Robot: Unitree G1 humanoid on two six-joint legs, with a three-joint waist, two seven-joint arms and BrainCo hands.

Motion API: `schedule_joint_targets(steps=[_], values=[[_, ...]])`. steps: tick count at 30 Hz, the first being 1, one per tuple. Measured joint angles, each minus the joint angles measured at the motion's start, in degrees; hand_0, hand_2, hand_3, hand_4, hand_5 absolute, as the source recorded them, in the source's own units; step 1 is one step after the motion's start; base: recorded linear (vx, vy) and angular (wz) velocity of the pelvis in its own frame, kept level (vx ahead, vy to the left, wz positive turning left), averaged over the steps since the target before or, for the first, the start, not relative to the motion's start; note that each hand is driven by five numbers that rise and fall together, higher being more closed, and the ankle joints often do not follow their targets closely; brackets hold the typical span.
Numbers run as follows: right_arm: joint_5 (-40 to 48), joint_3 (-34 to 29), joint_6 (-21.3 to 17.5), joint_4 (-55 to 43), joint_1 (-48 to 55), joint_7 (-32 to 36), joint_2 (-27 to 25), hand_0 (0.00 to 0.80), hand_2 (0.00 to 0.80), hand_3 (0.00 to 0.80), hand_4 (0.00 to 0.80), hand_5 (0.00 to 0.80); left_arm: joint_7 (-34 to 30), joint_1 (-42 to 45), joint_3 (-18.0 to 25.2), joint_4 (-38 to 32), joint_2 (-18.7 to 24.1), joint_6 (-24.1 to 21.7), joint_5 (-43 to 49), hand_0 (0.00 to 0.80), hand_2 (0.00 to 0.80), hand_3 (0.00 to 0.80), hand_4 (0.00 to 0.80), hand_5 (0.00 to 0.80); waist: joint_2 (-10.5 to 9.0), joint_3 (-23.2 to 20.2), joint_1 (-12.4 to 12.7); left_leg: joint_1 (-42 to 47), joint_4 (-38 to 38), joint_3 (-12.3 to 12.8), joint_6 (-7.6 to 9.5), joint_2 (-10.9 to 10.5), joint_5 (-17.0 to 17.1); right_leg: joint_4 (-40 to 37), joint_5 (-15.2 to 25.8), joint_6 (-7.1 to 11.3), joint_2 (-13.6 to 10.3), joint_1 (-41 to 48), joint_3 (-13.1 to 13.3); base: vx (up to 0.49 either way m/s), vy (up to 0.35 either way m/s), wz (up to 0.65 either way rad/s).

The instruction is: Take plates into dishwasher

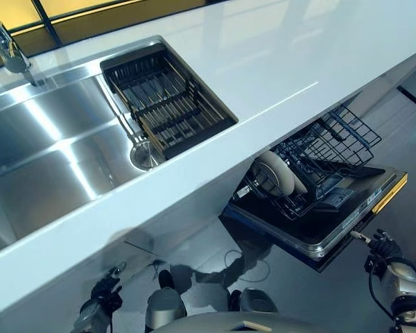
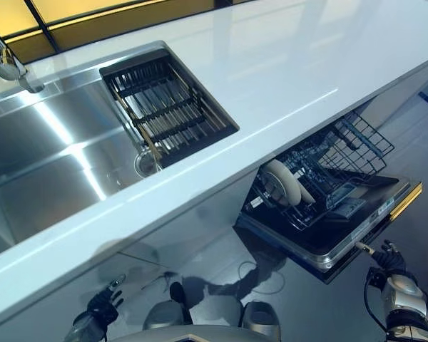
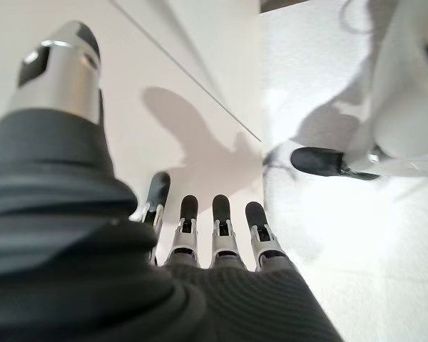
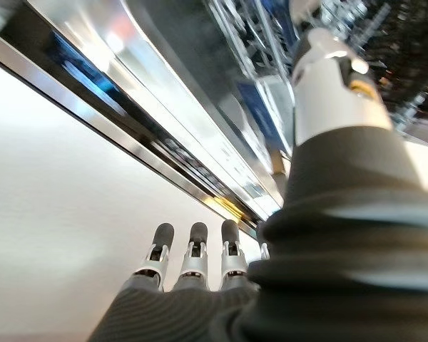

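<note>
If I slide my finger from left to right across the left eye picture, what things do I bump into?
Faucet → sink → dark drying rack → plates in the dishwasher basket → right hand.

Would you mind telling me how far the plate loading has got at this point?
Done: plates stand in the pulled-out rack over the open dishwasher door. The sink drainer holds no plates, and none show on the counter. In hand: nothing; the left hand and right hand are both open and low, the right one by the door's edge. Left, probably: pushing the rack in and closing the door.
</note>
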Motion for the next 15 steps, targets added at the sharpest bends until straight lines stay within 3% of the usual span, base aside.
schedule_joint_targets(steps=[2,4,7,10,15], values=[[1.5,-0.2,0.0,0.7,-0.5,-0.8,-0.2,0.0,0.0,0.0,0.0,0.0,0.6,-0.5,0.3,-0.4,-1.5,0.0,-1.5,0.0,0.0,0.0,0.0,0.0,1.69,-0.5,0.3,-1.4,1.5,-5.2,-0.18,2.0,0.1,-4.0,1.7,-1.68,2.6,2.0,-0.9,-0.234,-0.234,-0.09],[3.3,-0.2,0.5,1.2,0.8,-0.8,0.1,0.0,0.0,0.0,0.0,0.0,1.3,-1.5,0.2,-1.2,-2.5,0.0,-3.4,0.0,0.0,0.0,0.0,0.0,3.15,-1.2,0.1,-1.7,1.5,-7.3,-0.7,3.5,0.7,-4.6,1.9,-2.8,4.4,2.1,-1.1,-0.189,-0.178,0.12],[6.2,-0.2,1.0,1.6,1.6,0.1,0.4,0.0,0.0,0.0,0.0,0.0,1.5,-1.7,0.2,-1.9,-4.1,0.0,-5.0,0.0,0.0,0.0,0.0,0.0,4.17,-1.1,-1.2,-2.1,1.1,-8.0,-1.77,4.6,1.4,-5.1,2.3,-3.53,5.7,2.1,-1.4,-0.084,-0.121,0.05],[9.6,-0.4,1.9,2.9,2.4,2.7,0.6,0.0,0.0,0.0,0.0,0.0,1.5,-1.9,0.3,-2.0,-5.1,0.0,-5.0,0.0,0.0,0.0,0.0,0.0,4.3,-0.8,-1.5,-1.8,0.6,-8.2,-4.0,4.7,2.0,-5.1,2.4,-3.42,5.9,2.2,-1.5,-0.046,-0.106,0.02],[13.6,-0.7,3.6,8.2,2.1,8.5,2.2,0.0,0.0,0.0,0.0,0.0,1.3,-2.0,1.6,-1.6,-5.0,-0.1,-5.0,0.0,0.0,0.0,0.0,0.0,3.5,0.3,-1.1,-1.0,0.1,-8.8,-4.41,3.6,2.3,-5.5,2.6,-2.79,5.0,3.6,-2.5,-0.016,-0.084,0.1]])
